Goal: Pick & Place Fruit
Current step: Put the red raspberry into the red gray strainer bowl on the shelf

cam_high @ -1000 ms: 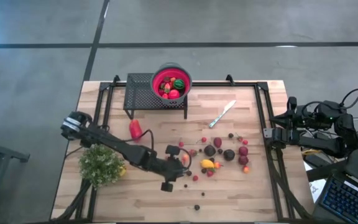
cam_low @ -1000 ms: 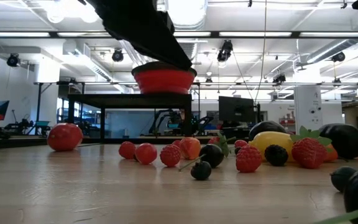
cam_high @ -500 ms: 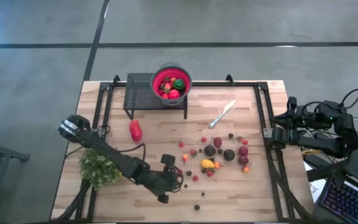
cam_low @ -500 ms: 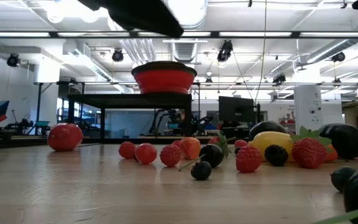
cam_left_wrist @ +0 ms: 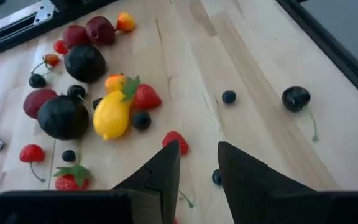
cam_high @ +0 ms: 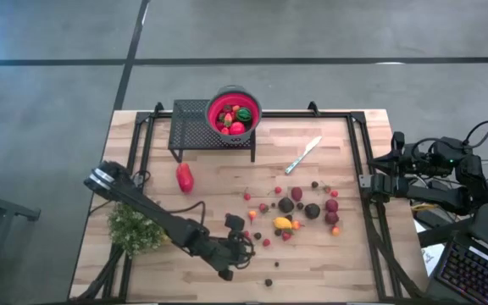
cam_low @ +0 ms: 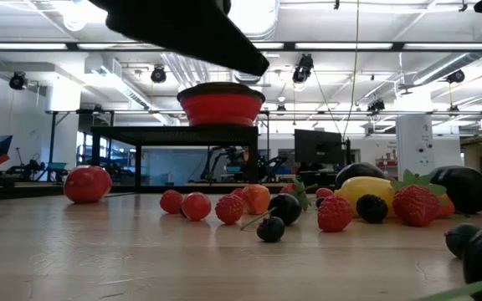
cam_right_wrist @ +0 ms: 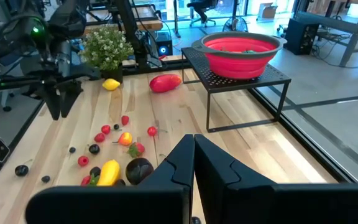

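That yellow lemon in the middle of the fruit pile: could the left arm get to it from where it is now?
Probably yes. The left gripper hovers nearly shut just short of the pile, and the lemon lies ahead with only small berries between.

No lettering, label, brand, number or sign could be read in any of the views. The toy fruits, the red bowl, the knife and the bench top carried no legible marks, and the screens in the room behind showed nothing readable.
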Tool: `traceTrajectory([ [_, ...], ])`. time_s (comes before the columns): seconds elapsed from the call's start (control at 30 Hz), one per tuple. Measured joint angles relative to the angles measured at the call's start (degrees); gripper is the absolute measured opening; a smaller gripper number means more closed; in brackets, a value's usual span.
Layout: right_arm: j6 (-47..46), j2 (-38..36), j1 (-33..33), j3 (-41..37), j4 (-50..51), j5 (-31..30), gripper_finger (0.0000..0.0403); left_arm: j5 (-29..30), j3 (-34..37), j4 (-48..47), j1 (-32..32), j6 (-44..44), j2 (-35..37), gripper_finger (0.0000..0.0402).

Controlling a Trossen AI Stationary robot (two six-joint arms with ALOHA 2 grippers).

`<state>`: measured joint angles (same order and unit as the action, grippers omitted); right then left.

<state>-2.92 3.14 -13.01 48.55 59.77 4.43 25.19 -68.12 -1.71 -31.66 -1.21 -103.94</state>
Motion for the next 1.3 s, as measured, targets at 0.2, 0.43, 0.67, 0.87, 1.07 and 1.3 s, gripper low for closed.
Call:
traceTrajectory([
  [0.2,0.0,0.0,0.0,0.0,0.0,0.0,0.0008,0.6,0.0,-9.5,2.9,-6.9,-0.1,0.0115],
  [0.43,0.1,0.0,0.0,0.0,0.0,0.0,0.0008,-2.5,0.0,-14.9,4.9,-15.6,-0.1,0.0115],
  [0.67,0.0,0.0,0.0,0.0,0.0,0.0,0.0008,-2.0,0.0,-18.3,5.1,-17.1,0.4,0.0116],
  [0.87,0.0,0.0,0.0,0.0,0.0,0.0,0.0008,0.1,0.0,-21.2,6.5,-18.9,3.1,0.0158],
  [1.07,0.1,0.0,0.0,0.0,0.0,0.0,0.0008,0.6,0.0,-25.8,8.5,-17.1,4.8,0.0217],
  [1.3,0.0,0.0,0.0,0.0,0.0,0.0,0.0008,-5.0,2.2,-27.2,13.1,-13.6,7.3,0.0224],
])
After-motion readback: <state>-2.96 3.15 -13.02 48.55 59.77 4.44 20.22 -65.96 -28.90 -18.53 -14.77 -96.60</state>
